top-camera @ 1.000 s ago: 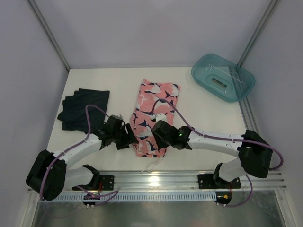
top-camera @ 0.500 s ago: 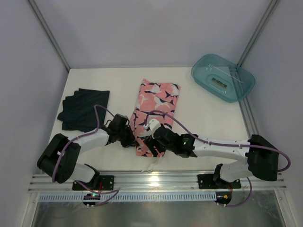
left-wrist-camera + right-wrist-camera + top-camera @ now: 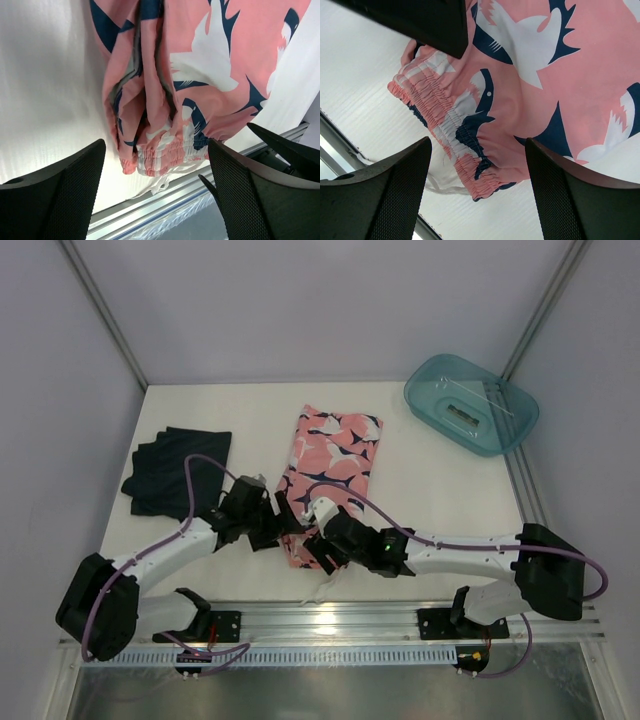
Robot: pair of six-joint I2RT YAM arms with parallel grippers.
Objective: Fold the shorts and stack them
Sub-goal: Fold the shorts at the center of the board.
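Hovering over the gathered waistband [image 3: 445, 125] of the salmon shark-print shorts [image 3: 335, 445], your left pincer [image 3: 283, 523] and right pincer [image 3: 318, 540] are both gaping wide, gripping nothing. Those shorts are lying mid-tabletop [image 3: 440, 480]; the navy shorts [image 3: 175, 470] are sitting well apart, far left.

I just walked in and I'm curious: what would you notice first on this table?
The bright pink shorts with navy and white shark shapes, lying in the middle of the table, catch the eye first. Both robot arms reach to their near, waistband end, with the left hand and the right hand open over it. Dark shorts lie at the left, and a teal tub sits in the far right corner.
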